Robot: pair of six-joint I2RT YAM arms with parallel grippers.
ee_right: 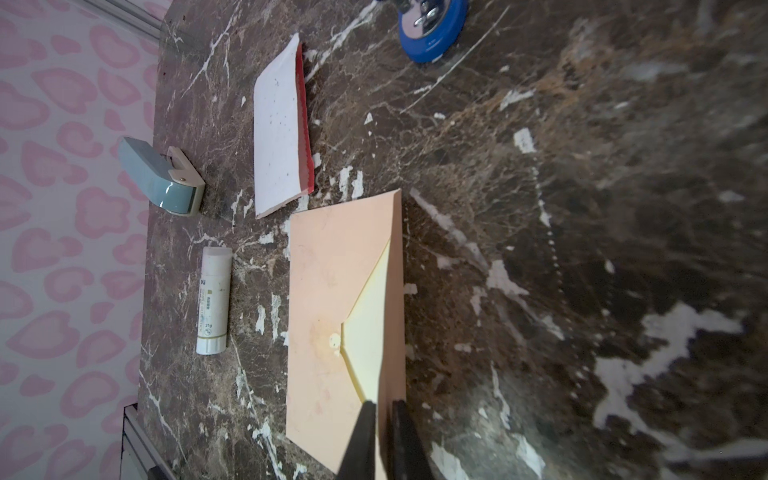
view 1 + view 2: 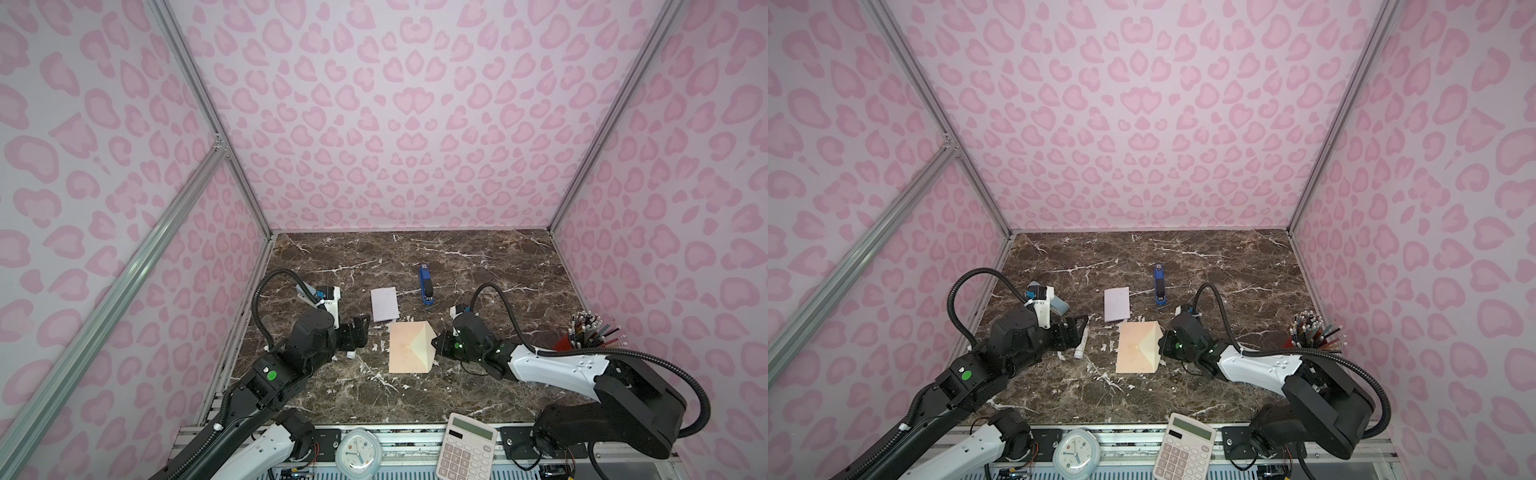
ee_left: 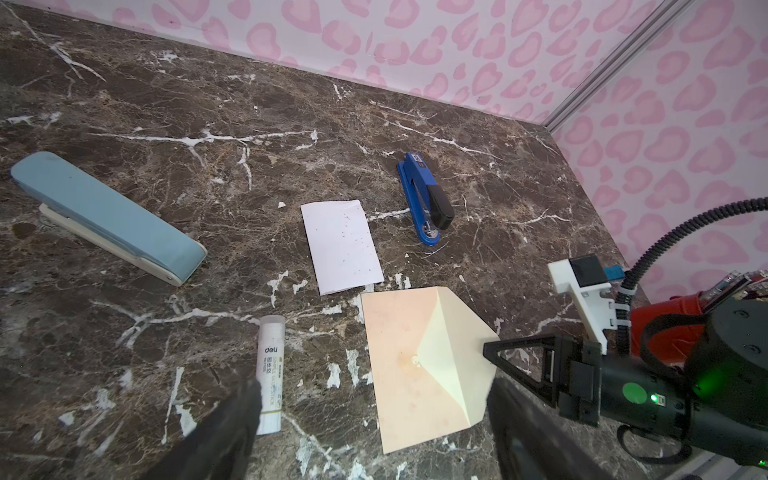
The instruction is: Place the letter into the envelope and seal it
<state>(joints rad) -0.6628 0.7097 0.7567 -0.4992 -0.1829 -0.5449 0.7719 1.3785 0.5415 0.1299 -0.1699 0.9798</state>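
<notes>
The peach envelope (image 2: 405, 351) (image 2: 1133, 351) lies flat mid-table, with its cream-lined pointed flap (image 3: 453, 345) (image 1: 370, 303) lifted toward the right arm. My right gripper (image 2: 436, 345) (image 1: 382, 405) stands at the flap's tip. Its fingers sit close on either side of the paper with only a narrow slit between them. The letter (image 2: 385, 304) (image 3: 340, 245) lies just behind the envelope, pale side up, and its red edge (image 1: 304, 124) shows in the right wrist view. My left gripper (image 2: 355, 332) (image 3: 374, 386) hovers open left of the envelope, holding nothing.
A white glue stick (image 3: 270, 374) (image 2: 1081, 343) lies under the left gripper. A pale blue stapler (image 3: 108, 216) sits at the far left and a blue stapler (image 2: 425, 286) behind the envelope. A red cup of pencils (image 2: 590, 332) stands right. A calculator (image 2: 467, 446) and clock (image 2: 358, 453) line the front edge.
</notes>
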